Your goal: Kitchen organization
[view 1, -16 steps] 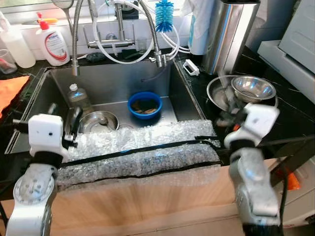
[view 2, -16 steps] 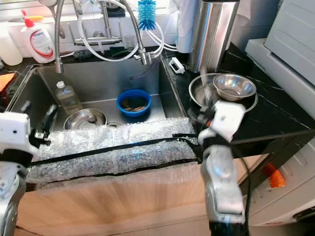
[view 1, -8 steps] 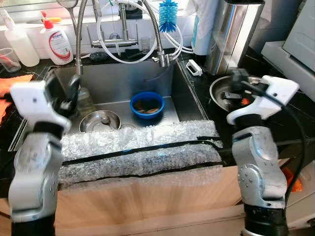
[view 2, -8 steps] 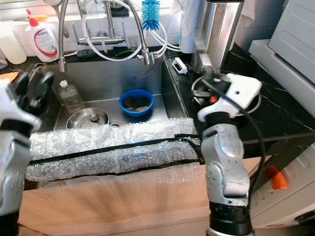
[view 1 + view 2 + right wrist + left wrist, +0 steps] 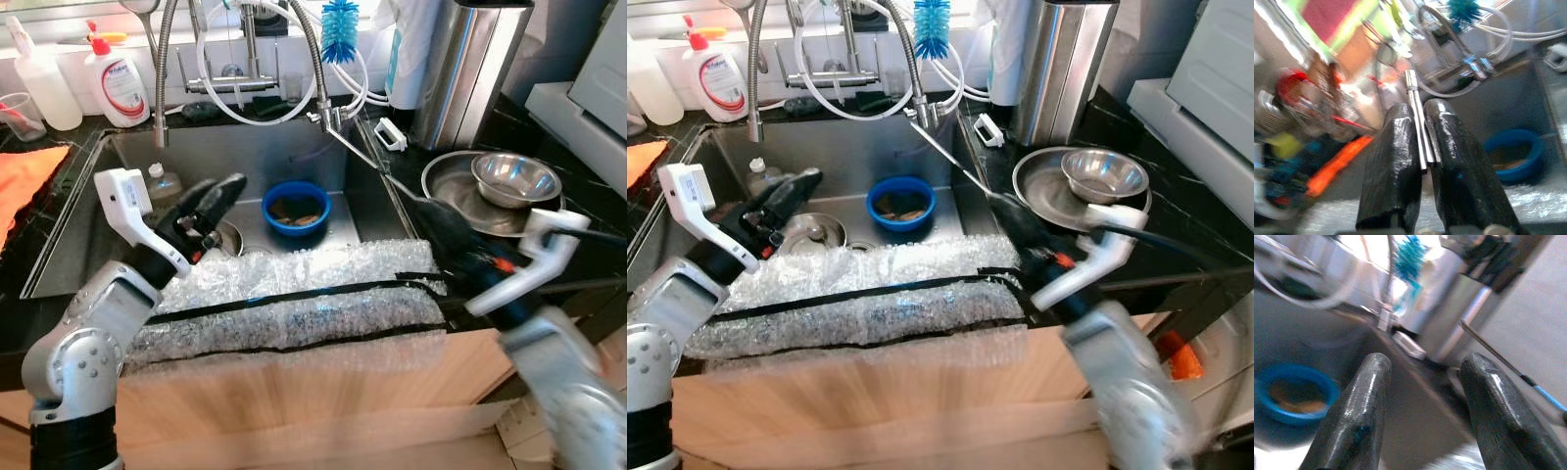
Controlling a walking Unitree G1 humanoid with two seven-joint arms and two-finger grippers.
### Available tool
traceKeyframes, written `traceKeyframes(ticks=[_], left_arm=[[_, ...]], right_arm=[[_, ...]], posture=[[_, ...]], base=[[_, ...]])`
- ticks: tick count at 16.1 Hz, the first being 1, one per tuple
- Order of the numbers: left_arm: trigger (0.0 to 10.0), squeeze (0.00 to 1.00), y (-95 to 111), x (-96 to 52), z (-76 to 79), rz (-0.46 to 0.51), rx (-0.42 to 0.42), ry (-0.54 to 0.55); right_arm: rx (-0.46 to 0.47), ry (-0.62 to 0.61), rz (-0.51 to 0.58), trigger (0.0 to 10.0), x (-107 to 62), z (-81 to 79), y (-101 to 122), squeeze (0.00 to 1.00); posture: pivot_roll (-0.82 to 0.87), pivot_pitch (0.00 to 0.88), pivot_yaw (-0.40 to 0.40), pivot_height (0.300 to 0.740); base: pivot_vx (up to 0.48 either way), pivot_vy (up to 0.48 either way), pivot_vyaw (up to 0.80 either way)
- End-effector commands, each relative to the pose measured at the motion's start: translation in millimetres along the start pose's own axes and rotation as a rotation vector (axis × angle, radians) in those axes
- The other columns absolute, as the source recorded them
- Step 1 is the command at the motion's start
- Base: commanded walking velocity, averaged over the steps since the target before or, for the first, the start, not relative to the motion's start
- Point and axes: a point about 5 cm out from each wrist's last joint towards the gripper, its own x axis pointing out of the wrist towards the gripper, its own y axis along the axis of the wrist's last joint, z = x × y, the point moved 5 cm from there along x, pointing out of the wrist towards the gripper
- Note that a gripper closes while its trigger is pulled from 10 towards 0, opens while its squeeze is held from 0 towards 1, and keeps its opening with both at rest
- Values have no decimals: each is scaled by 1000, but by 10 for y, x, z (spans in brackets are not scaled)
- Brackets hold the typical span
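The right gripper (image 5: 1014,220) is clamped on a pair of metal chopsticks (image 5: 950,162), which it holds at their lower end so that they slant up and away over the right edge of the sink (image 5: 118,152) toward the faucet (image 5: 318,93); the right wrist view confirms the two thin rods pinched between the black fingers (image 5: 1396,161). The grip low on the shafts leaves most of their length free, which in my judgement suits carrying them to a holder or into the basin, though the destination cannot be determined. The left gripper (image 5: 211,196) hangs over the left part of the basin with its fingers spread apart and nothing between them, as the left wrist view shows; it sits just above a steel bowl (image 5: 813,230) on the sink floor, near a plastic bottle (image 5: 162,186). A blue bowl (image 5: 294,206) with brownish residue lies in the middle of the basin. On the black counter at the right, a small steel bowl (image 5: 514,176) rests inside a larger steel plate (image 5: 451,186). A bubble-wrap sheet (image 5: 294,304) with black tape strips covers the front sink edge, evidently as padding against arm contact. A soap bottle (image 5: 116,83) and a blue brush (image 5: 341,24) stand behind the sink. Organization appears at an early stage, with dishes in the basin unsorted.
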Motion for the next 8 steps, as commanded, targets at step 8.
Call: traceKeyframes(ticks=[8], left_arm=[[10000,0,-296,78,341,-77,-301,-203]], right_arm=[[217,145,-22,10000,-22,-297,-273,0]], posture=[[-73,21,40,740]], base=[[0,0,0]])
